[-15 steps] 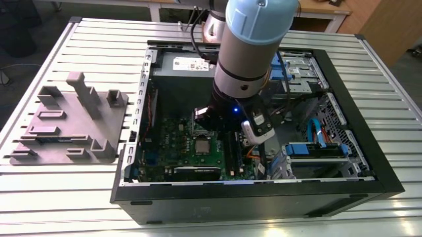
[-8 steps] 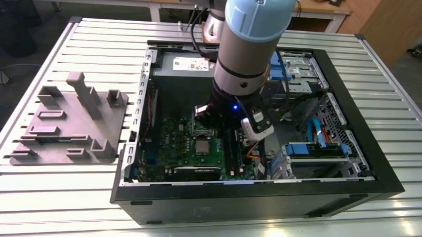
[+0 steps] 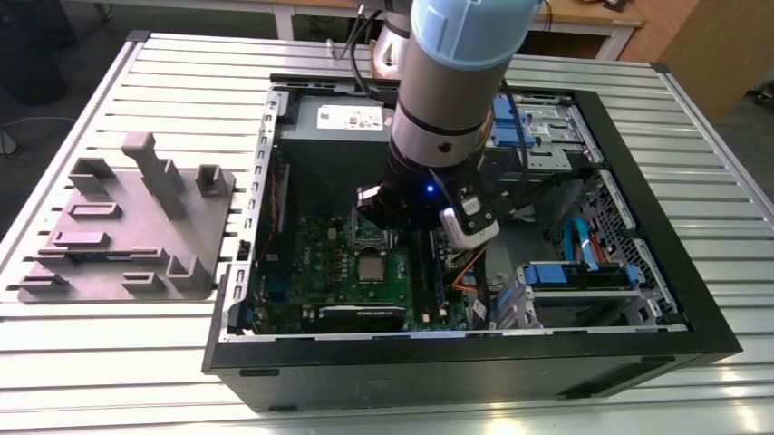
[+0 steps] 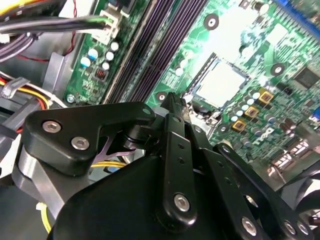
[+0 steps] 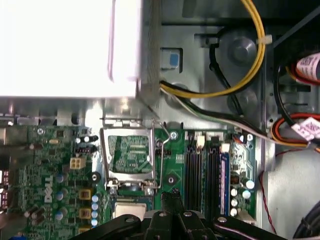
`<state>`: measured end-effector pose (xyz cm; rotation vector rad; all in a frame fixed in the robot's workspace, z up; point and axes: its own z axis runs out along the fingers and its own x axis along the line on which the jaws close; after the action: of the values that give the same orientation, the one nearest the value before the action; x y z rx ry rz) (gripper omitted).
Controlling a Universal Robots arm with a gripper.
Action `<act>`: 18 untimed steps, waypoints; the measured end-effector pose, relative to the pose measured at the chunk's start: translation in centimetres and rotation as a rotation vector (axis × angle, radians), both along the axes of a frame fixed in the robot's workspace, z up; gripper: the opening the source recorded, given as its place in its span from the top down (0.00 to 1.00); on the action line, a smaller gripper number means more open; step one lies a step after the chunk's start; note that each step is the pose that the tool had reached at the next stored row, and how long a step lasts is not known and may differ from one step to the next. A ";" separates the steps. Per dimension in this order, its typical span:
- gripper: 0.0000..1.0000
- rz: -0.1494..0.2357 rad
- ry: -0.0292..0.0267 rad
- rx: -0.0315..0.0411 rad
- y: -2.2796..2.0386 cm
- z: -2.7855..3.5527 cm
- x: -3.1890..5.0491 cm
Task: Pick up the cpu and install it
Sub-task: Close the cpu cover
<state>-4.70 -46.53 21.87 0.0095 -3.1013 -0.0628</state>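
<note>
The black linkage of the claw (image 4: pixel 171 100) is closest to the lens in both wrist views. Its two fingers are pressed together at the tips, with nothing between them. Just beyond the tips and not touching them, the cpu (image 4: pixel 221 82) lies flat in its socket on the green motherboard (image 4: pixel 235 25). Nearer to the claw than the cpu, the metal socket lid (image 5: pixel 129 154) stands open. The dark memory slots (image 5: pixel 200 165) run beside the fingertips. In the exterior view the arm reaches down into the open computer case (image 3: pixel 484 362). A grey tray (image 3: pixel 115 267) sits outside the case, well apart from the claw.
</note>
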 end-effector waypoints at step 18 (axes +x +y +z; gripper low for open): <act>0.90 0.000 0.0000 0.0033 1.52 -0.90 0.70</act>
<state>-4.00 -45.02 20.97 0.0096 -3.1012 -0.0679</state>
